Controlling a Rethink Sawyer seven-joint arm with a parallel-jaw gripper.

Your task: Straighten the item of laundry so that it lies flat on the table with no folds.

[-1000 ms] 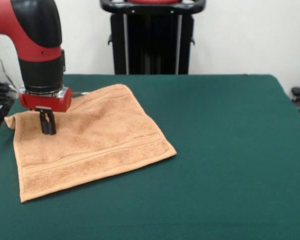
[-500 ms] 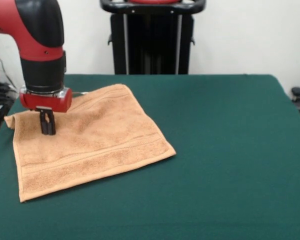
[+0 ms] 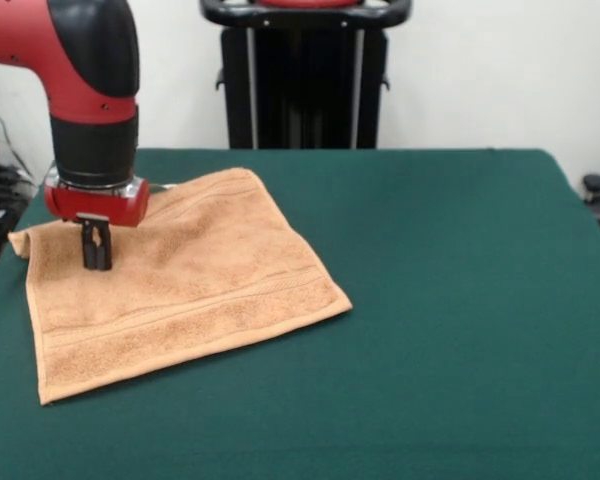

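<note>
At the left side of the green table (image 3: 460, 300) lies the orange-tan towel (image 3: 190, 285), spread out almost flat, with its far left corner curled up a little. The claw (image 3: 96, 262) points straight down over the towel's left part, near that curled corner, with its two black fingers pressed close together and nothing pinched between them; I cannot tell if the tips touch the cloth. The red and black arm (image 3: 90, 100) comes in from the left and bends straight down.

Orange-tan towel (image 3: 185, 280) with woven band stripes on dark green table (image 3: 460, 300)
</note>
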